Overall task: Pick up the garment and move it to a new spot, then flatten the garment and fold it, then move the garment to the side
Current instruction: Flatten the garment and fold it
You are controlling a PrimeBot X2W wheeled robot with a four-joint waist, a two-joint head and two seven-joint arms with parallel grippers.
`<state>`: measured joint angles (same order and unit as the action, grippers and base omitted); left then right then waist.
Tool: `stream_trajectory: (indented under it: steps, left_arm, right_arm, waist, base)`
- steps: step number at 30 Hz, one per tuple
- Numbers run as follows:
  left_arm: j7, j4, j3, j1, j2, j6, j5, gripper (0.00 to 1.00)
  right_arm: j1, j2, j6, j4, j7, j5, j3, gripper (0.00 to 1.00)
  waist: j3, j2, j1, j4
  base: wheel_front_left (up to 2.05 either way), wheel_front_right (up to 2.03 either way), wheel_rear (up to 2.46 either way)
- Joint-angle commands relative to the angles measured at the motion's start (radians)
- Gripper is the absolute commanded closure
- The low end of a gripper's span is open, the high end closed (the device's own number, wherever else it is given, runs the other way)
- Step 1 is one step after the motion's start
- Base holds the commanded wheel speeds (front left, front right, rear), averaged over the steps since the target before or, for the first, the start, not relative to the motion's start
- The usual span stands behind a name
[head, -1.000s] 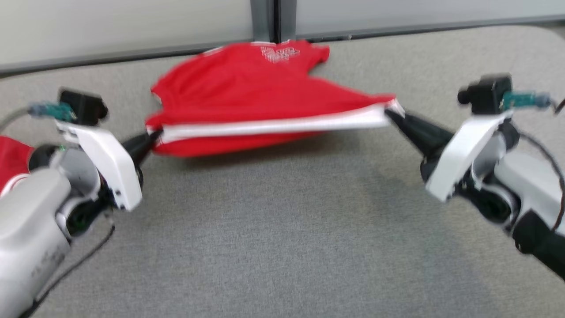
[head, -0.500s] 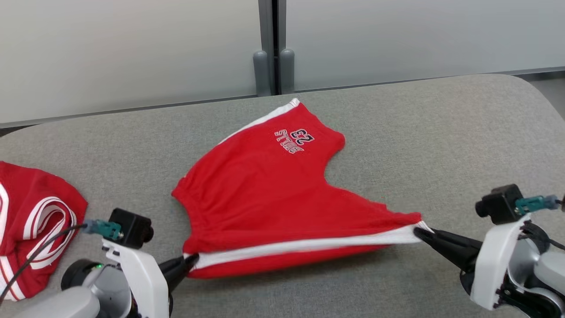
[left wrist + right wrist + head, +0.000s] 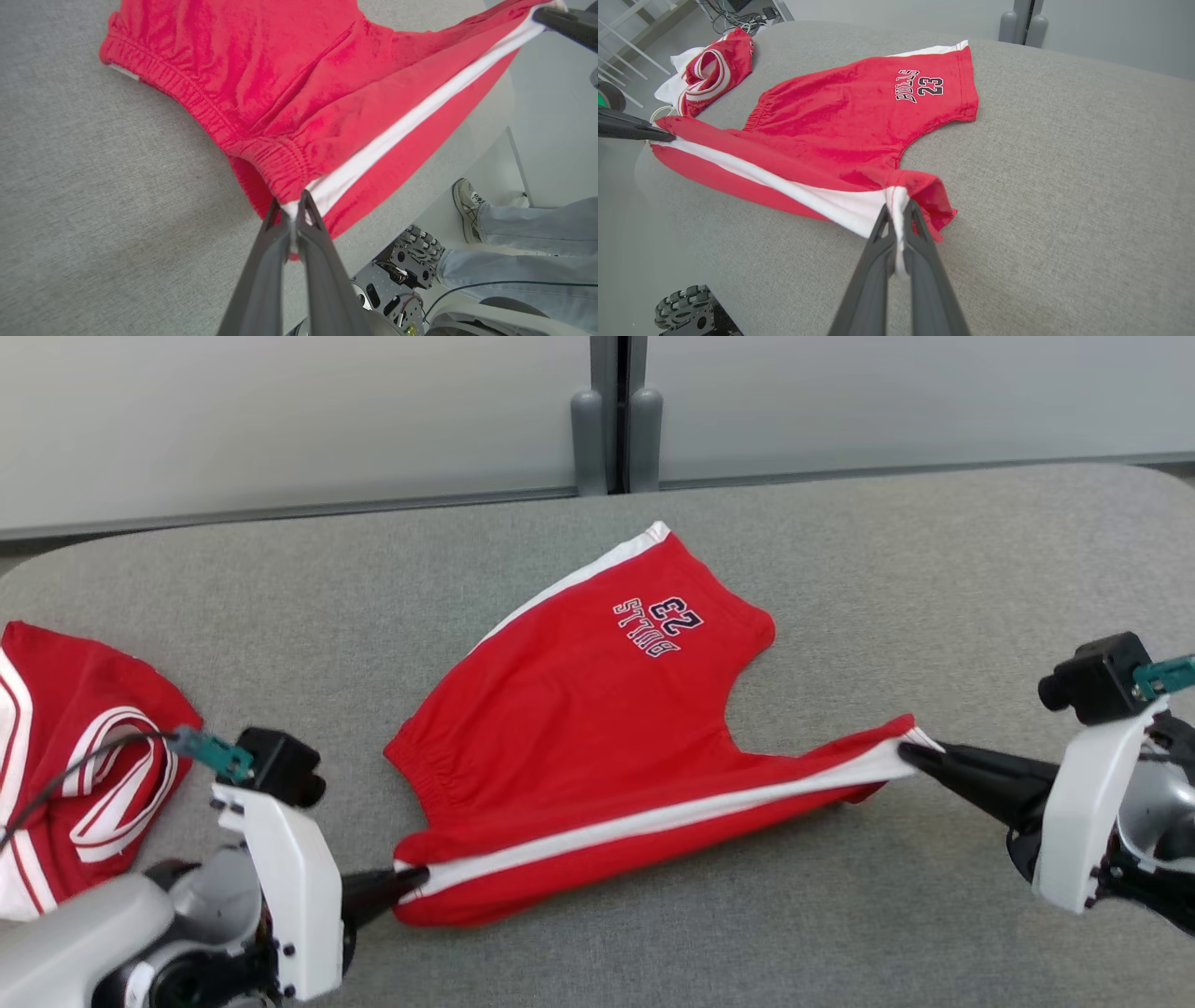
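A grey fabric-covered table fills the head view, with pale wall panels behind it and two short grey posts side by side at 12 o'clock.

We count two red garments. The first is a pair of red shorts at the centre of the table, its far leg lying flat and its near edge with a white side stripe stretched taut between the grippers. The second red garment, trimmed with white bands, lies crumpled at 9 o'clock. The frame edge cuts it off, so we cannot tell what kind it is.

The left gripper, at 7 o'clock, is pinched tight on the waistband end of the stripe. The right gripper, at 3 o'clock, is clamped on the hem end.

Dark lettering on the far leg appears upside down in the head view. In the right wrist view we read "BULLS 23".

In the left wrist view, beyond the table edge at 4 o'clock, we see a person's legs in jeans and one sneaker. The rest of the person is cut off.
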<state>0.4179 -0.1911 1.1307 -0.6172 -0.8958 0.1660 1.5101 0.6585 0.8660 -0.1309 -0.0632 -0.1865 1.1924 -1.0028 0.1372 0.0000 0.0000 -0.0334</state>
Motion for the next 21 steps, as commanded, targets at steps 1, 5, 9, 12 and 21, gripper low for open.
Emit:
stream_trajectory:
  steps: [1,5,9,12,21]
  left_arm:
    - [0.021,0.019,-0.011,-0.030,-0.003,-0.006,0.013,1.00]
    - [0.165,0.092,-0.023,-0.145,0.028,-0.056,0.055,1.00]
    - [0.273,0.176,-0.047,-0.268,0.075,-0.084,0.082,1.00]
    - [0.328,0.224,-0.070,-0.351,0.119,-0.089,0.103,1.00]
    - [0.397,0.333,-0.101,-0.508,0.211,-0.099,0.103,1.00]
  right_arm:
    - [0.019,-0.007,0.000,-0.007,-0.019,-0.010,0.012,1.00]
    - [0.098,-0.037,0.000,-0.047,-0.116,-0.030,0.072,1.00]
    - [0.191,-0.073,0.000,-0.080,-0.205,-0.040,0.118,1.00]
    - [0.265,-0.090,0.000,-0.110,-0.268,-0.053,0.151,1.00]
    - [0.467,-0.164,0.000,-0.242,-0.405,-0.116,0.217,1.00]
  waist:
    - [0.037,0.0000,0.0000,0.022]
    - [0.102,0.0000,0.0000,0.051]
    - [0.165,0.0000,0.0000,0.086]
    - [0.218,0.0000,0.0000,0.114]
    - [0.354,0.0000,0.0000,0.193]
  base:
    - [0.00,0.00,0.00]
    - [0.00,0.00,0.00]
    - [0.00,0.00,0.00]
    - [0.00,0.00,0.00]
    - [0.00,0.00,0.00]
